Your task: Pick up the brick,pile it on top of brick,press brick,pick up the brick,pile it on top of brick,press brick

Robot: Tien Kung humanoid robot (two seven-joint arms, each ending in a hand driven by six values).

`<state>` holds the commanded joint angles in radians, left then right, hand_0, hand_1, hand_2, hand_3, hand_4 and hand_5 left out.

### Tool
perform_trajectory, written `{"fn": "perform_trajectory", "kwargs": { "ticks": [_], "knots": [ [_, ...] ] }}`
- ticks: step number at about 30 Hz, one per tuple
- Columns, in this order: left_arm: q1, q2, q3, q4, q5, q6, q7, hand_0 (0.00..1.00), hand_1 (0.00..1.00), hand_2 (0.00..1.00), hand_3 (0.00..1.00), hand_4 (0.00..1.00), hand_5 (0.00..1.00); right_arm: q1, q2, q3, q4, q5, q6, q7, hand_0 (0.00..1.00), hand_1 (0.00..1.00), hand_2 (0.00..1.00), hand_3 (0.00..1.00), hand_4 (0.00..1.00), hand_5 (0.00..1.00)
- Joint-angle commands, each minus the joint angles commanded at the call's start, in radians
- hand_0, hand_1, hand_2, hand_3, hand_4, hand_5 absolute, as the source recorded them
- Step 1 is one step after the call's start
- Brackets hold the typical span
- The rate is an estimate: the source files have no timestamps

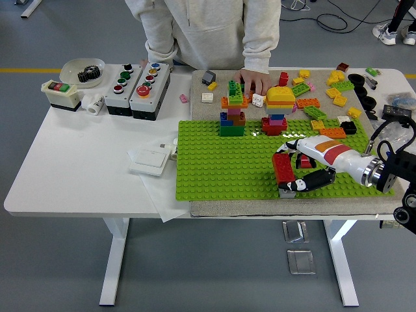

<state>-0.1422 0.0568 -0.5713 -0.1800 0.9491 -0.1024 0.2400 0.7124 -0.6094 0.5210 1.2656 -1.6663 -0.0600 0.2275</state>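
Observation:
My right hand [291,171], white with orange stripes, reaches in from the right over the near right part of the green baseplate [214,162]. It is shut on a red brick [282,166], which leans slightly and has a grey piece [286,191] at its lower end by the plate's front edge. Two brick towers stand at the plate's far edge: a green, blue and orange one [233,110] and a yellow-topped red one [278,107]. The left arm is out of view.
A person stands at the far side with one hand [255,81] resting on the mat behind the towers. Loose bricks [325,97] lie scattered at the back right. Button boxes [136,88], a white bowl [82,70] and a flat white switch [149,158] sit on the left.

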Motion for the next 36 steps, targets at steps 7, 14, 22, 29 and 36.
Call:
{"fn": "perform_trajectory", "kwargs": {
  "ticks": [7,14,22,29,36],
  "knots": [
    [0.000,-0.001,0.009,0.000,-0.009,0.000,-0.002,0.808,0.715,0.604,0.541,0.537,0.551,0.014,0.023,-0.009,-0.042,-0.069,0.009,0.009,0.175,0.381,0.503,0.495,0.636,0.379],
    [0.000,0.000,0.013,0.000,-0.013,0.000,-0.002,0.809,0.715,0.604,0.541,0.537,0.551,0.016,0.040,-0.015,-0.098,-0.073,0.004,0.036,0.177,0.383,0.502,0.495,0.624,0.366],
    [-0.001,0.001,0.012,0.000,-0.011,-0.001,0.000,0.808,0.714,0.604,0.542,0.536,0.551,0.017,0.046,-0.011,-0.127,-0.071,0.000,0.051,0.180,0.383,0.501,0.493,0.608,0.354],
    [0.000,0.001,0.010,0.000,-0.008,-0.001,0.001,0.807,0.713,0.604,0.542,0.537,0.551,0.018,0.054,-0.013,-0.147,-0.048,0.011,0.048,0.179,0.383,0.500,0.492,0.602,0.348],
    [0.001,0.001,0.009,0.000,-0.004,0.000,0.002,0.809,0.712,0.605,0.542,0.537,0.550,0.013,0.056,-0.013,-0.161,0.003,0.024,0.037,0.177,0.377,0.498,0.493,0.592,0.329]
  ]
}}
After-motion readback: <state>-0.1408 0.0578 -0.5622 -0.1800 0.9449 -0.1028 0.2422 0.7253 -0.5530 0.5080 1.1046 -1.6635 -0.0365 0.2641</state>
